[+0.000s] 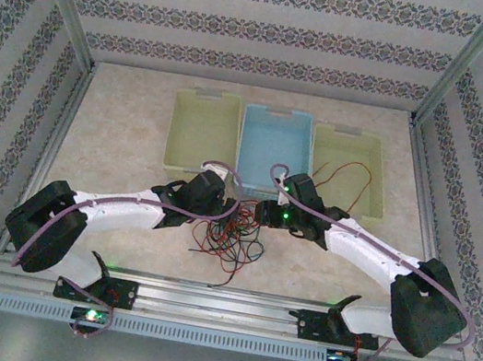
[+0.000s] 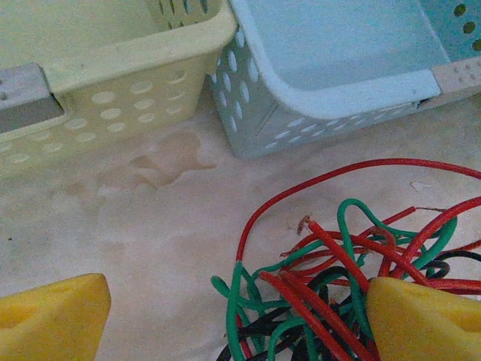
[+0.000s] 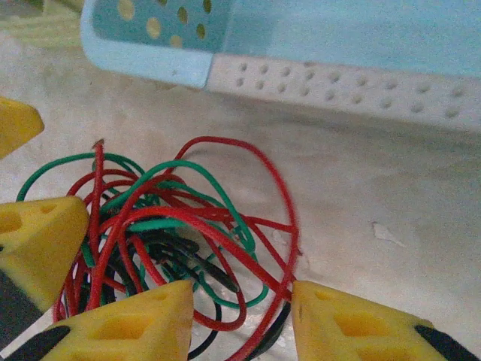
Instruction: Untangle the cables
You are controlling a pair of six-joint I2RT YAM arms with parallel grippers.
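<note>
The left gripper [image 2: 237, 301] stood wide open and held nothing. The cables [image 2: 331, 256], a loose knot of red, green and black strands, lay between its fingers [image 2: 421, 323], crowded against the right-hand one and partly under its tip. The left-hand finger hung over bare table [image 2: 150, 226], well apart from the wires. Ahead of the fingertips sat a pale yellow-green basket [image 2: 120, 83] and a blue basket [image 2: 323, 98], side by side.

The right gripper [image 3: 242, 301] was partly open – red strands of the knot ran through the gap between its fingers [image 3: 128, 327], with no pinch visible. Most of the tangle lay just ahead of and left of those fingers, near the blue basket's wall.
</note>
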